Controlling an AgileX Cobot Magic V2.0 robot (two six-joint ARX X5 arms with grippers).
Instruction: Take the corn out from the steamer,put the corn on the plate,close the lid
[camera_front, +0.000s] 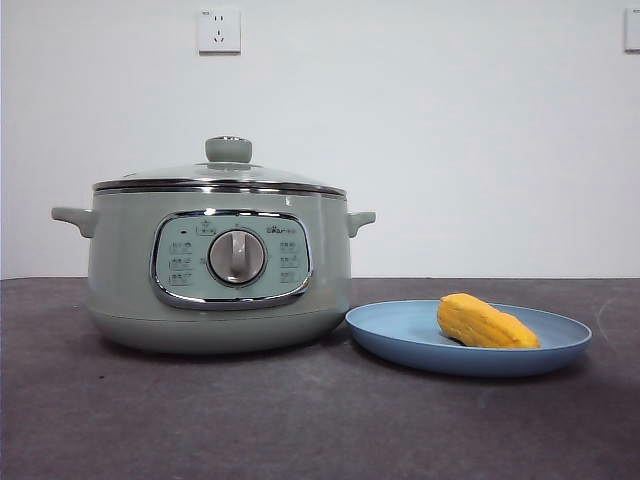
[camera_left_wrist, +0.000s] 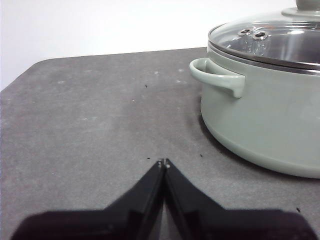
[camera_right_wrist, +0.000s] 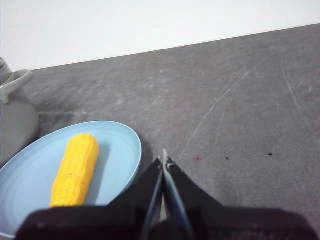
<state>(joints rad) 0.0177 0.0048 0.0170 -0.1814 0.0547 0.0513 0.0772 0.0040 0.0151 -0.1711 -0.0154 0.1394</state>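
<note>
The yellow corn (camera_front: 485, 322) lies on the light-blue plate (camera_front: 400, 335), to the right of the sage-green steamer (camera_front: 130, 270). The glass lid (camera_front: 228, 172) sits on the steamer with its green knob on top. In the right wrist view the corn (camera_right_wrist: 76, 169) rests lengthwise in the plate (camera_right_wrist: 122, 150), and my right gripper (camera_right_wrist: 164, 159) hangs shut and empty just beside the plate's rim. My left gripper (camera_left_wrist: 163, 162) is shut and empty over the table, a short way from the steamer (camera_left_wrist: 270, 120) and its lid (camera_left_wrist: 270, 40). Neither arm shows in the front view.
Dark grey table (camera_front: 300, 420) runs under everything, with a white wall behind and a wall socket (camera_front: 219, 30) above the steamer. The steamer's side handle (camera_left_wrist: 217, 76) juts toward my left gripper.
</note>
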